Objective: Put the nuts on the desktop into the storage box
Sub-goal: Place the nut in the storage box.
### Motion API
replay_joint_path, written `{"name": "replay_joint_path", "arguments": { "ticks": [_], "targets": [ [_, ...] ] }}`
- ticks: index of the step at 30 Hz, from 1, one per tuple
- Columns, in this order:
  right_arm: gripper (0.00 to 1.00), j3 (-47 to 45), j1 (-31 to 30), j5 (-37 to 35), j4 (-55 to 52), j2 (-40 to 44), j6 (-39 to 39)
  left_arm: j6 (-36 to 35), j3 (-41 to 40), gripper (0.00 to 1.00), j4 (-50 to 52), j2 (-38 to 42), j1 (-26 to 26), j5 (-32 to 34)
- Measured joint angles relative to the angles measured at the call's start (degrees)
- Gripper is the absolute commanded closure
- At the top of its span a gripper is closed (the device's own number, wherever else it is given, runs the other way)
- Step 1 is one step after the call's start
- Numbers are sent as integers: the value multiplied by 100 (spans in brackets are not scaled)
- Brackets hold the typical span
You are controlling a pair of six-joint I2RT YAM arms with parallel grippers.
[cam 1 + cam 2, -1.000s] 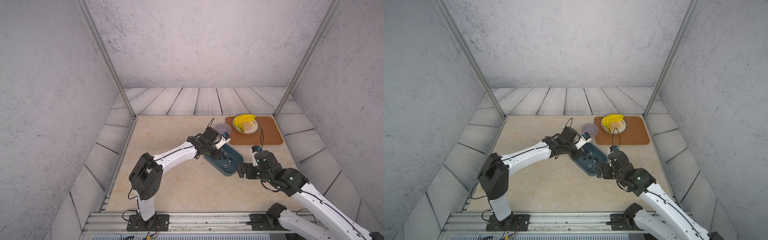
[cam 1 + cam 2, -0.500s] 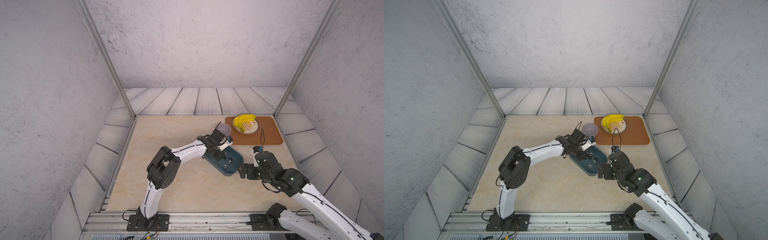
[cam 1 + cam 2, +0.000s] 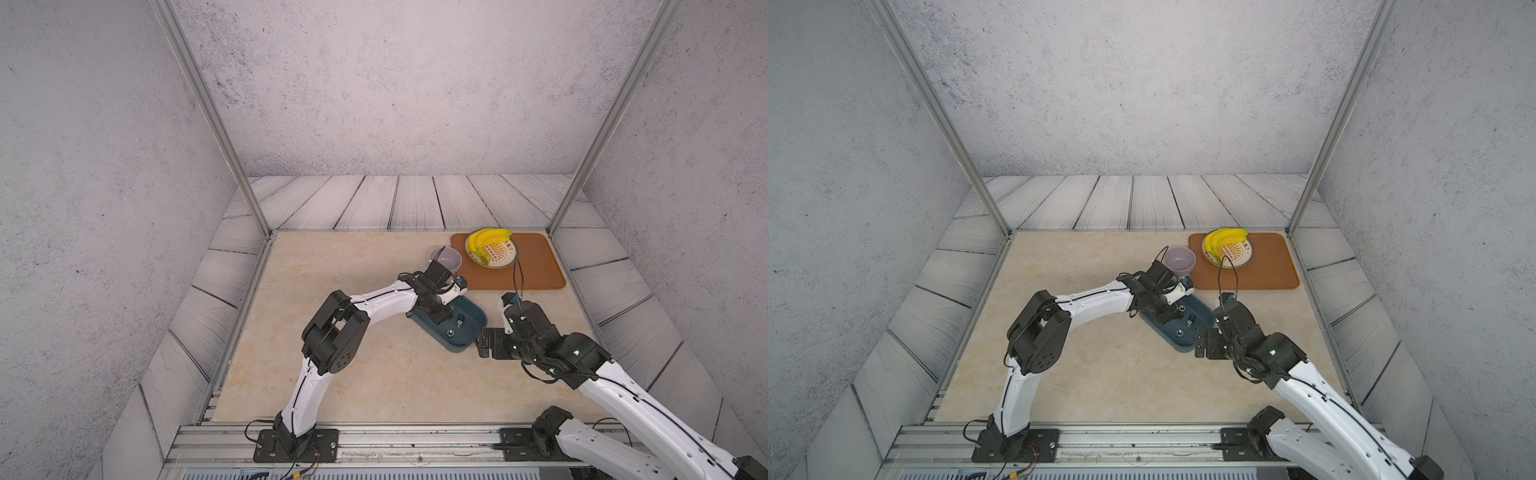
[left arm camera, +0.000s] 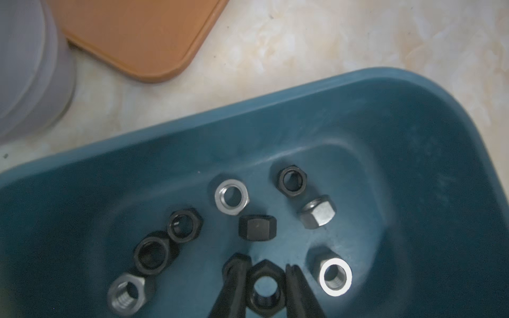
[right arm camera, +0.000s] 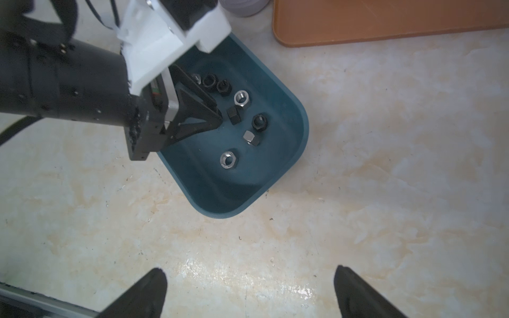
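Left claw [image 4: 264,264] pinches black nut [image 4: 265,289] over box [image 4: 413,132]; nine nuts [image 4: 232,196] lie inside, none seen on desktop [image 5: 385,165]; release remains. Right claw [image 5: 249,271] gapes empty.

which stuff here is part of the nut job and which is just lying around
Job: nuts, storage box, desktop, left gripper shut on a black nut.
Lying about: lilac bowl, orange tray, plate, bananas.

light: bright, even | glare: desktop [image 5: 275,275] | blur: bowl [image 4: 24,68] | wrist corners: dim
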State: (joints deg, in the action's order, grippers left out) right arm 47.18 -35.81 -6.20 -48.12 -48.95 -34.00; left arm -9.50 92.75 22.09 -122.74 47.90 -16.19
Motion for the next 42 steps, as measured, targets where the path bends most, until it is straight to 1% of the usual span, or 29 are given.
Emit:
{"name": "replay_joint_path", "arguments": {
  "ticks": [12,17,24,34,38,40,42],
  "targets": [
    [1,0,0,-26,0,151,-4,79,140,78,-330,-125,160,-385],
    [1,0,0,-24,26,184,-7,92,341,78,-345,-387,175,-461],
    [1,-59,0,-17,90,214,-7,94,365,77,-310,-529,177,-417],
    [1,-87,0,9,144,273,-4,92,400,75,-297,-529,179,-87],
    [1,-87,0,24,166,273,-4,90,402,68,-273,-529,179,17],
    [1,-90,0,31,166,273,-4,96,402,63,-260,-529,179,37],
    [1,-90,0,39,168,273,-4,103,402,55,-256,-529,179,39]
  ]
}}
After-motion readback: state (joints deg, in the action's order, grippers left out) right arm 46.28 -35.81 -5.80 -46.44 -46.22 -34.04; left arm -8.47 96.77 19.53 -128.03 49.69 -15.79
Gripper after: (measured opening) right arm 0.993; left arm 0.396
